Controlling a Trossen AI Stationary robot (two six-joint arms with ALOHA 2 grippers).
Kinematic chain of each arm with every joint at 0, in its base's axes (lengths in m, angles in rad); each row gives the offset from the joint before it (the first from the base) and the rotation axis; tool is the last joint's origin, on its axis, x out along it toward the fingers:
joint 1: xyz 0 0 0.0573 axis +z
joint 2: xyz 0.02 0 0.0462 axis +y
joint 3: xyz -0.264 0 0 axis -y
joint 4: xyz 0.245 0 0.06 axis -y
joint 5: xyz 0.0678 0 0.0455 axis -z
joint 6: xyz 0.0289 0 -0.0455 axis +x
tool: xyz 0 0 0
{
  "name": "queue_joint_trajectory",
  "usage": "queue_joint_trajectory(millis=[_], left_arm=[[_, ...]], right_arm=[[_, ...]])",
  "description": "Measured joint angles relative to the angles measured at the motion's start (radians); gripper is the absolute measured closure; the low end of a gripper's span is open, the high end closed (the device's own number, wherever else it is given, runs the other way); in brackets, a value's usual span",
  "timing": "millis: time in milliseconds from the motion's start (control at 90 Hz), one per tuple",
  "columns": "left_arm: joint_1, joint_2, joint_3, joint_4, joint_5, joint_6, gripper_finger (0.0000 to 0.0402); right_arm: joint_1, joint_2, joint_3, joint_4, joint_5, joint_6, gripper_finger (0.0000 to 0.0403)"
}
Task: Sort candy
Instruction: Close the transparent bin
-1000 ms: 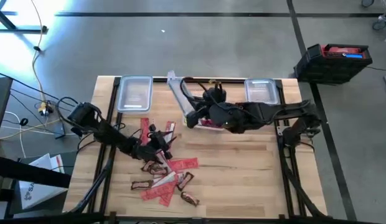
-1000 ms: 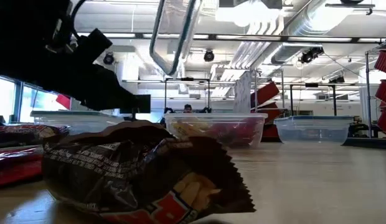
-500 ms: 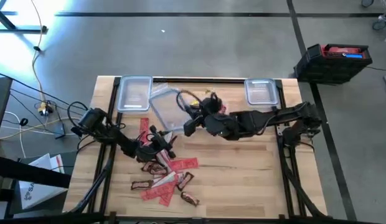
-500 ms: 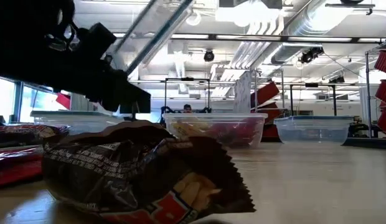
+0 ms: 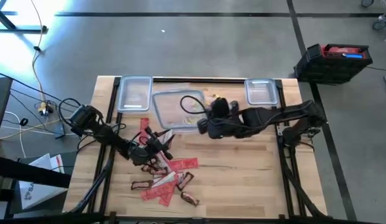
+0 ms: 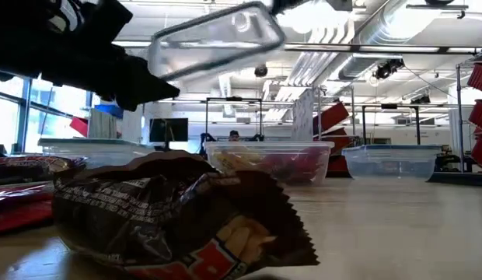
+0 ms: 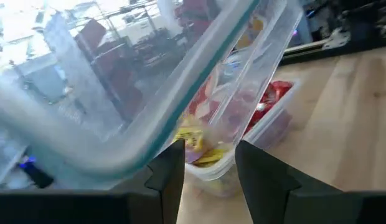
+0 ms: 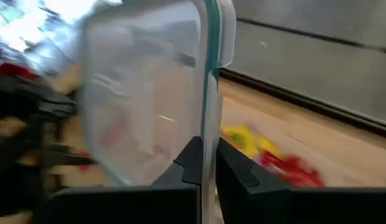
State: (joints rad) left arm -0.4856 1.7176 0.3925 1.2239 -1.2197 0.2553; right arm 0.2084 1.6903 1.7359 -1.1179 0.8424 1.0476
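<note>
The right gripper [image 8: 207, 163] pinches the rim of a clear lid [image 5: 176, 111], hoisted above the table and veiling a candy-filled container [image 7: 243, 118]. The left gripper [image 5: 157, 140] hovers, fingers parted and empty, over scattered candy [image 5: 165, 174]; a wrapper [image 6: 175, 218] fills the low view.

lid [image 5: 176, 109] swung from upright to flat | right gripper [image 5: 202, 126] lowered

Two black, jointed robot arms stood mounted at opposite edges of the wooden table, loose black cables looping along their segments; each ended in a gripper, the left gripper [image 7: 208, 180] and right gripper [image 8: 208, 165], with two dark, flat-faced fingers.
</note>
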Motion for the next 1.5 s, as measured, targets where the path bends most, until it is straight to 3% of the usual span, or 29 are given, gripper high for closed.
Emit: queue_joint_trajectory(millis=[156, 289, 389, 811, 989, 1178, 1322, 1500], left_arm=[[0.107, 0.0, 0.009, -0.057, 0.152, -0.089, 0.0275], [0.173, 0.0, 0.034, -0.188, 0.206, -0.155, 0.0275], [0.197, 0.0, 0.052, -0.249, 0.241, -0.179, 0.0275], [0.207, -0.009, 0.057, -0.332, 0.209, -0.169, 0.0275], [0.227, -0.117, 0.057, -0.506, 0.232, -0.167, 0.0275], [0.27, -0.26, 0.057, -0.699, 0.231, -0.171, 0.0275], [0.345, -0.338, 0.056, -0.741, 0.349, -0.165, 0.0275], [0.411, -0.357, 0.056, -0.745, 0.48, -0.173, 0.0275]], right_arm=[[-0.019, 0.008, 0.0, -0.181, -0.001, 0.12, 0.0403], [-0.057, 0.037, 0.0, -0.245, -0.101, 0.135, 0.0403], [-0.089, 0.064, -0.002, -0.243, -0.112, 0.133, 0.0403], [-0.174, 0.056, 0.0, -0.179, -0.058, 0.16, 0.0403], [-0.229, 0.056, 0.0, -0.169, -0.074, 0.263, 0.0403], [-0.279, 0.056, 0.0, -0.146, -0.019, 0.417, 0.0403], [-0.34, 0.052, -0.035, -0.136, -0.025, 0.545, 0.0403], [-0.395, 0.011, -0.188, 0.003, -0.074, 0.714, 0.0403]])
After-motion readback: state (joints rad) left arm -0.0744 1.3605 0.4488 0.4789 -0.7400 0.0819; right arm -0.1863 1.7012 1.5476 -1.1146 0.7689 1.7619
